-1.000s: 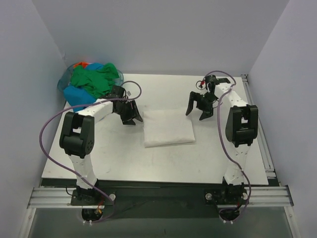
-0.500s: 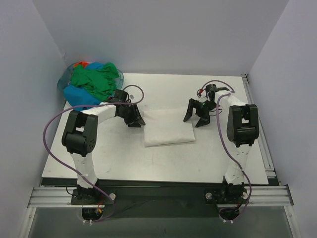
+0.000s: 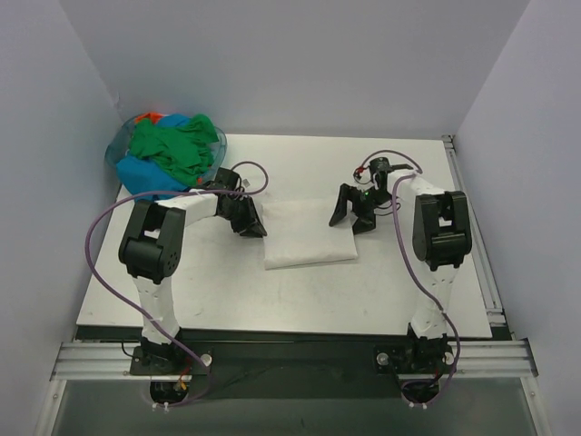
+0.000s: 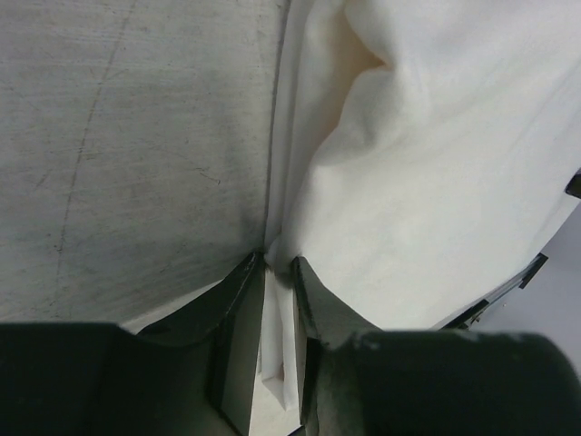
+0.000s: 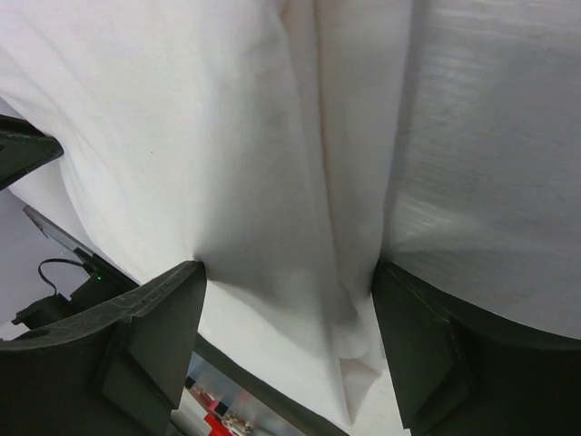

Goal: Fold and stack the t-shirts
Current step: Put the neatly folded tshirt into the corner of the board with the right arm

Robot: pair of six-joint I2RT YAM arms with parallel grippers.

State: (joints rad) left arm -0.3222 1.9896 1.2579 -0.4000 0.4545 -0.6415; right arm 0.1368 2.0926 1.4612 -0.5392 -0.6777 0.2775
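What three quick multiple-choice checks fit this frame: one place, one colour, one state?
1. Where is the coloured pile? A far-left corner; B near-right edge; C centre.
2. The folded shirt in the centre is: A green; B white; C orange.
3. The right gripper is: A shut on cloth; B open, straddling the shirt's edge; C clear of the shirt.
A: it sits top left in the overhead view. B: plain white cloth in every view. B: wrist view shows jaws wide apart over cloth.
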